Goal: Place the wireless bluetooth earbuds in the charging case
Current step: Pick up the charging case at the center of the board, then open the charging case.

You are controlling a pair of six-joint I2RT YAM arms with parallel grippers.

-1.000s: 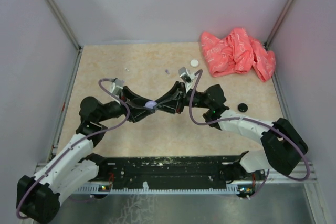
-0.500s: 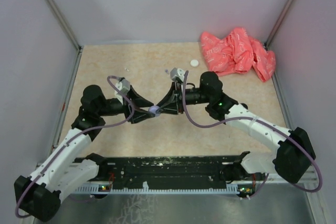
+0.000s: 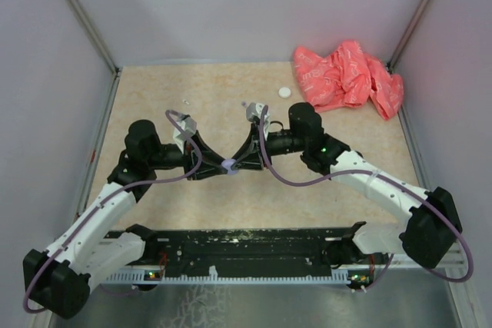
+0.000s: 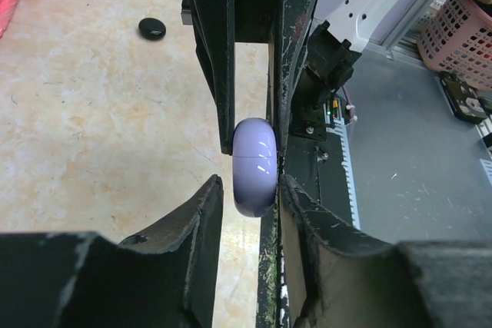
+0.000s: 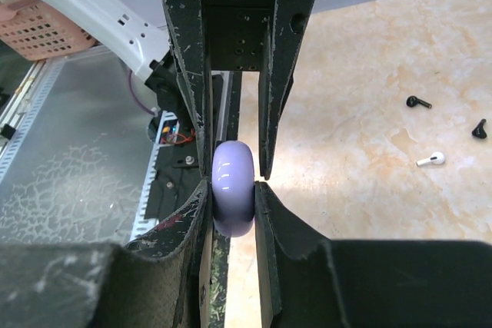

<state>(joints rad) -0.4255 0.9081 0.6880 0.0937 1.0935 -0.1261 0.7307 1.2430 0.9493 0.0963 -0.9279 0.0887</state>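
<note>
While left gripper [image 4: 250, 190] is closing on and right gripper [image 5: 231, 187] is clenching one lavender charging case [image 4: 254, 165], three earbuds [image 5: 430, 160] lying loose, case drifting toward near edge since before.

Overhead view looks down from behind; both wrist views closely share the lavender case [image 4: 254, 167]

You won't find anything you can actually read in these shots. The crumpled pink material [image 3: 347, 76] at the far right of the table has white marks printed on it, but from the top view they're way too small for you to tell letters from pattern. The purple charging case [image 4: 254, 167] only gives you glare streaks on its shell in both wrist views.
</note>
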